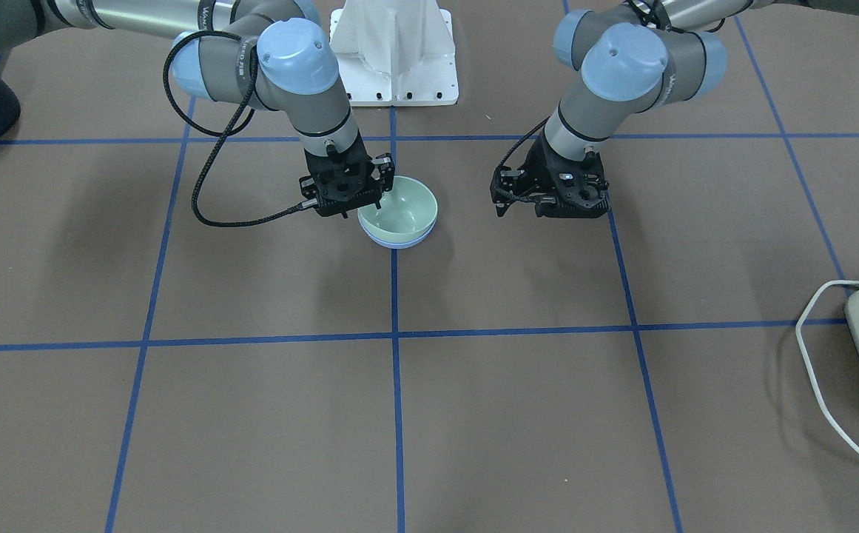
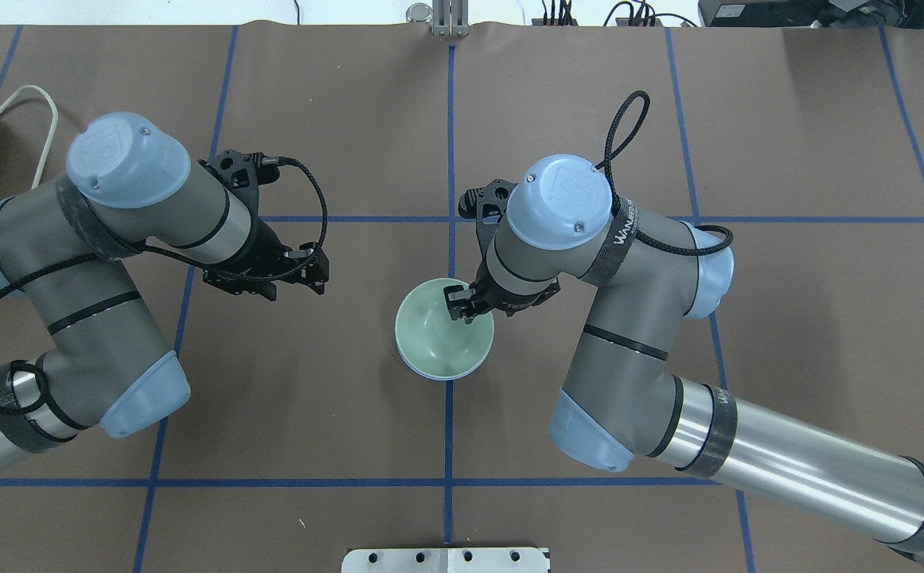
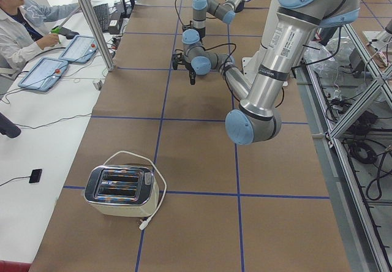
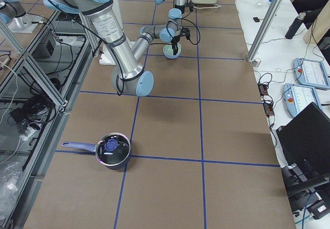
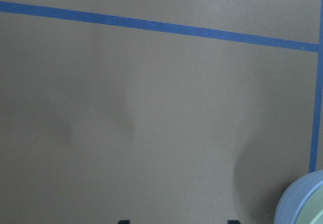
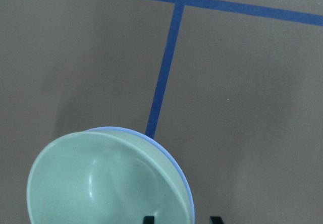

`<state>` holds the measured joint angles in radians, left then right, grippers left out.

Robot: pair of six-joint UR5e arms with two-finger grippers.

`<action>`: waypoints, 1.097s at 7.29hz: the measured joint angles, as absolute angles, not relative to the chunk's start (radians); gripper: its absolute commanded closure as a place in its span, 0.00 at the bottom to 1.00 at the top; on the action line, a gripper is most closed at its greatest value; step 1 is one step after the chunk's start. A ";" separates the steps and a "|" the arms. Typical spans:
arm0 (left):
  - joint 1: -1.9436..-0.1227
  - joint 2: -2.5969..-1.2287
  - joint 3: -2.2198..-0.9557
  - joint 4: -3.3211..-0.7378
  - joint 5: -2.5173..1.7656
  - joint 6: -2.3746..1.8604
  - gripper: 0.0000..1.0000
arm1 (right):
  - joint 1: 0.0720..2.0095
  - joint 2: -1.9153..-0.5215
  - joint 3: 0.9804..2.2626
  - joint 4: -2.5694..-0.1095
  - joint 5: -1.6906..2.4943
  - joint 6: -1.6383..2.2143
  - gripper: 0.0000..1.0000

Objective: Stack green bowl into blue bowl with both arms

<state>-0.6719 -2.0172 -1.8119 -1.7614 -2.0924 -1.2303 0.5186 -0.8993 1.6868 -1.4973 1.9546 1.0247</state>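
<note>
The green bowl sits nested inside the blue bowl on the brown table, on a blue tape line near the middle. Only the blue bowl's rim shows around it. My right gripper is at the bowl's rim. In the right wrist view its fingertips straddle the rim of the green bowl and the blue bowl with a gap on each side, so it is open. My left gripper is open and empty, above bare table well to the side. The left wrist view shows the blue bowl at its lower right corner.
A toaster with a white cord stands at the table end on my left. A dark pot with a lid stands at the end on my right. The white pedestal is behind the bowls. An operator sits beside the table.
</note>
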 measured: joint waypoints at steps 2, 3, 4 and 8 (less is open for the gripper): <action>-0.672 -2.017 -1.813 -1.761 -2.093 -1.230 0.29 | 0.531 -0.901 1.708 -1.497 1.959 1.025 0.00; -0.675 -2.017 -1.814 -1.761 -2.094 -1.229 0.29 | 0.555 -0.914 1.733 -1.496 1.965 1.025 0.00; -0.686 -2.015 -1.818 -1.760 -2.098 -1.219 0.28 | 0.592 -0.945 1.768 -1.493 1.978 1.024 0.00; -0.823 -1.941 -1.842 -1.757 -2.200 -1.039 0.28 | 0.776 -1.115 1.895 -1.485 2.048 1.020 0.00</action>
